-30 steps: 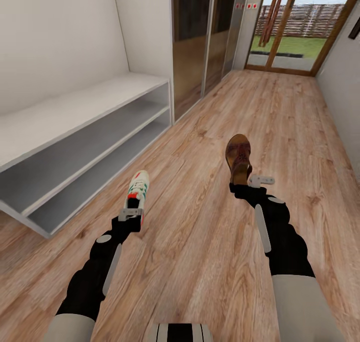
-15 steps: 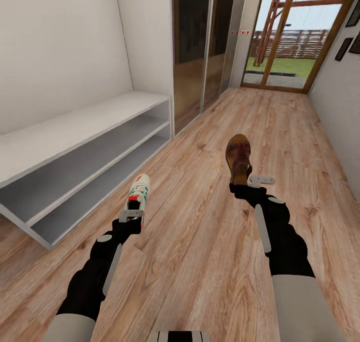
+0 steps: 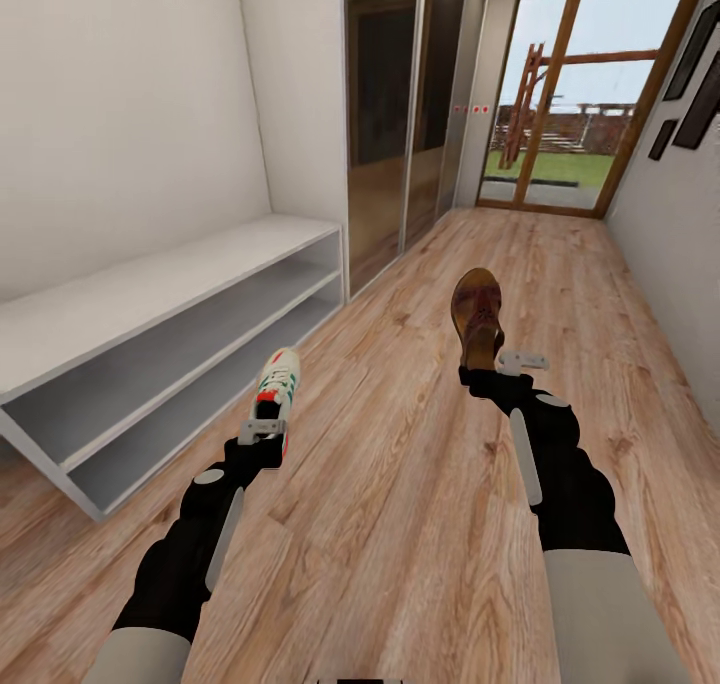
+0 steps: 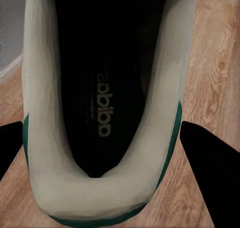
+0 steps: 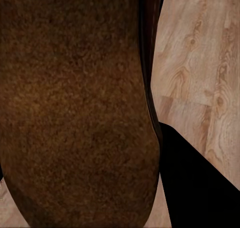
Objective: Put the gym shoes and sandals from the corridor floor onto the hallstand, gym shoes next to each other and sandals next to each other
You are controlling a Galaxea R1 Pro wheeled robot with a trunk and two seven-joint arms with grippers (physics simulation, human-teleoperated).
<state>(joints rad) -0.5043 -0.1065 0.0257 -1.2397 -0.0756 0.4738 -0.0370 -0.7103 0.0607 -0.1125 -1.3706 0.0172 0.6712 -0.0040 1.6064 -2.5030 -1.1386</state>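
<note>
A: Gym shoe (image 3: 277, 382) first — where does it sit?

B: At the tip of the left arm, held up over the corridor floor (image 3: 420, 524), toe pointing away from the robot toward the hallstand (image 3: 150, 294). The left gripper (image 3: 263, 431) has its fingers closed on the heel end. In the left wrist view the shoe (image 4: 105, 113) fills the frame from above: a pale, smooth collar, a dark insole with printed lettering, a green edge along the rim, and a dark finger (image 4: 210, 178) pressed at each side of the heel.

A: And the arm itself?

B: Stretched forward and low, forearm black with a grey strip, wrist roughly level.

A: The sandal (image 3: 476, 316)?

B: Dark brown leather, rounded, with an open strapped top. It stands out beyond the right gripper (image 3: 497, 364), toe away from the robot, heel end at the fingers, which are shut on it. The right wrist view shows its grainy, suede-like brown footbed (image 5: 75, 108) very close, with a black finger (image 5: 200, 183) beside its edge.

A: The right arm's pose?

B: Extended forward too, slightly higher and further out than the left, well apart from it.

A: Surroundings?

B: The floor is light brown wood-grain plank with knots. The hallstand, pale grey-white with a flat top and two open shelf levels, stands along the wall on the robot's left, just beyond the gym shoe. Mirrored sliding doors (image 3: 400, 134) follow it, and a glazed wooden door (image 3: 560, 94) closes the corridor's far end.
</note>
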